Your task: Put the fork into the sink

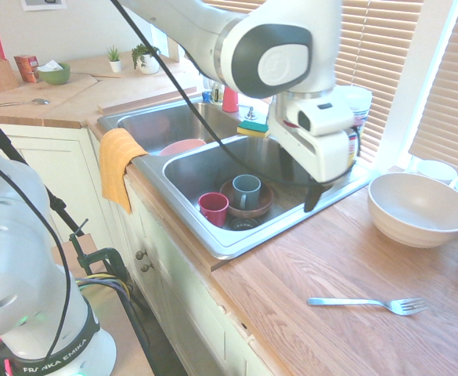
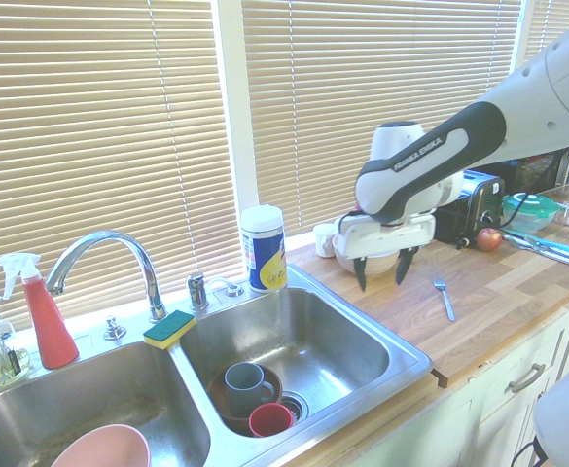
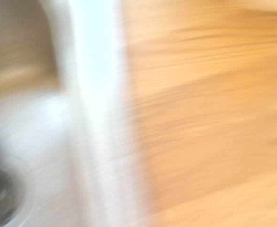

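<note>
The silver fork [image 1: 368, 302] lies flat on the wooden counter to the right of the sink, also seen in the second exterior view as the fork [image 2: 444, 295]. The sink [image 1: 236, 240] is the wider steel basin with a round drain; its rim [image 2: 401, 362] borders the counter. My gripper [image 2: 382, 269] hangs open and empty above the sink's corner by the counter, short of the fork. In the first exterior view the gripper [image 1: 319, 194] shows one dark finger over the rim. The wrist view is a blur of the sink rim [image 3: 98, 118] and wood.
In the sink a grey mug [image 1: 247, 190] stands in a brown bowl beside a red cup [image 1: 213, 207]. A Lysol canister [image 2: 263, 248] and a sponge [image 2: 169, 329] sit behind it. A large white bowl [image 1: 419, 208] stands on the counter. An orange cloth [image 1: 117, 164] hangs over the front edge.
</note>
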Robot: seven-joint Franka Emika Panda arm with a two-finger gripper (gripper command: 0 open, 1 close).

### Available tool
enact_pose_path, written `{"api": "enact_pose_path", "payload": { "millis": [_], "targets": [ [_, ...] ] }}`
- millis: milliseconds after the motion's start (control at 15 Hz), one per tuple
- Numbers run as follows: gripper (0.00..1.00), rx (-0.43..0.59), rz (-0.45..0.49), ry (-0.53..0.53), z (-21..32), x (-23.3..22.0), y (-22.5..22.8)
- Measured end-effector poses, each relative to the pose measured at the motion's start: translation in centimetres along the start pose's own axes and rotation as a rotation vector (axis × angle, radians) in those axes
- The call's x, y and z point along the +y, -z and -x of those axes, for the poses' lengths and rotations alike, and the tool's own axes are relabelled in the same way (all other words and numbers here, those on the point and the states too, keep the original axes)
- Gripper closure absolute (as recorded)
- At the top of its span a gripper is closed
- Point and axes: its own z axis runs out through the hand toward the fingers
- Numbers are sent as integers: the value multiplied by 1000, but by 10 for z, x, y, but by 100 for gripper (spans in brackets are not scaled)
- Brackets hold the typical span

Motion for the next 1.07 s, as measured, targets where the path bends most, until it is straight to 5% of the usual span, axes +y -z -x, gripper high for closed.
{"api": "enact_pose_path", "payload": {
  "millis": [333, 600, 667, 1067],
  "targets": [
    [0, -12, 53, -191, -88, 61, -36],
    [0, -11, 33, -192, -111, 74, -68],
    [100, -16, 32, -194, -112, 74, -74],
    [100, -16, 20, -227, -118, 73, -99]
  ]
}}
